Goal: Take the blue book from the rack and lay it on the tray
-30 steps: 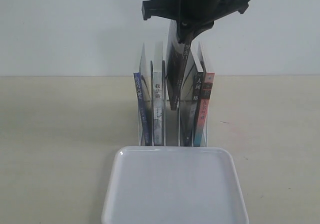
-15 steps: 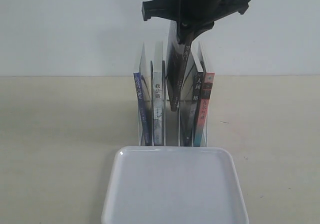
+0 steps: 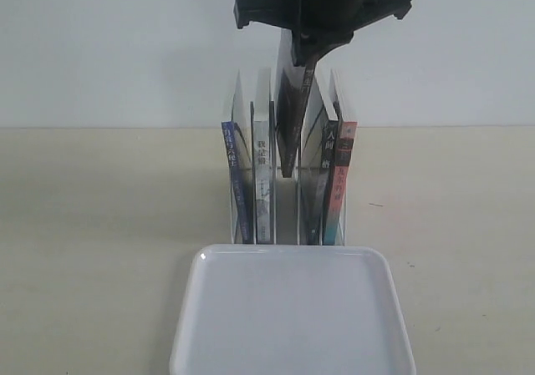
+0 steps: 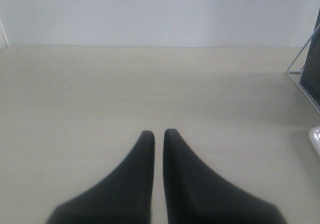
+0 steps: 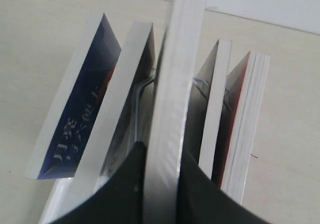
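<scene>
The blue book point(image 3: 236, 179) stands in the leftmost slot of the clear rack point(image 3: 241, 99); its blue cover with a white title point(image 5: 80, 119) shows in the right wrist view. My right gripper point(image 3: 305, 53) point(image 5: 161, 149) is shut on the top edge of a different, dark-spined book point(image 3: 288, 129) point(image 5: 175, 84), which hangs tilted and partly lifted out of the middle slot. The white tray point(image 3: 201, 262) lies in front of the rack with nothing on it. My left gripper point(image 4: 158, 131) is shut and holds nothing, low over bare table, outside the exterior view.
A pale grey-spined book point(image 3: 263, 183) stands beside the blue one. A dark book point(image 3: 322, 183) and a red-and-teal-spined book point(image 3: 341, 183) fill the right slots. The rack's edge point(image 4: 300, 69) and a tray corner point(image 4: 316, 136) show at the side of the left wrist view.
My right gripper has shifted a little at the same height and still holds the dark-spined book partly out of the middle slot. The other books and the tray have not moved.
</scene>
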`<state>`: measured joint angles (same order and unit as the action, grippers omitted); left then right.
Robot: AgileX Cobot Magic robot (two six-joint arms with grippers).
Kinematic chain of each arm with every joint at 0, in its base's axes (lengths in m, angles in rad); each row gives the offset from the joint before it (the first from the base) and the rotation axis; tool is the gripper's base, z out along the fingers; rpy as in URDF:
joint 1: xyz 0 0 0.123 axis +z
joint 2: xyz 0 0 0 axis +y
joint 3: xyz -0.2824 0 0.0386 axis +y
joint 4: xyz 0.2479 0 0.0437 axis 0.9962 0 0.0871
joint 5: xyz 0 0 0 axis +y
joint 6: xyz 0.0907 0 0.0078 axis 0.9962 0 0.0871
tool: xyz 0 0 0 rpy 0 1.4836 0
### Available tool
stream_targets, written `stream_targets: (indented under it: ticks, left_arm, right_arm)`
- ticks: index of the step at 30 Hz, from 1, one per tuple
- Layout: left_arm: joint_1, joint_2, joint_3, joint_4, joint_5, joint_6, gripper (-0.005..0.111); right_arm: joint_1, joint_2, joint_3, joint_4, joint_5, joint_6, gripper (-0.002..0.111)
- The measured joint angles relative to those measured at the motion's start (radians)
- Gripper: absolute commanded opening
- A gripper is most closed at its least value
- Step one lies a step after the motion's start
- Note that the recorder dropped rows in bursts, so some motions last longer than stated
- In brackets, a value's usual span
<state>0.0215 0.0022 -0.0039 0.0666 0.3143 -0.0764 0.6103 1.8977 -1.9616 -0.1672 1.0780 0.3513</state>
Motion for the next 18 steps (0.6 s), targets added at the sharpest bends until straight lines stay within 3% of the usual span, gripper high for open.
stream_targets:
  ticks: [14,18]
  left_arm:
    - [0.000,0.000,0.000,0.000,0.000,0.000,0.006]
    - [0.000,0.000,0.000,0.000,0.000,0.000,0.006]
  right_arm:
    - [0.000,0.148,0.000,0.003,-0.006,0.000,0.000]
    - [0.000,0.160,0.000,0.021,-0.006,0.002,0.016]
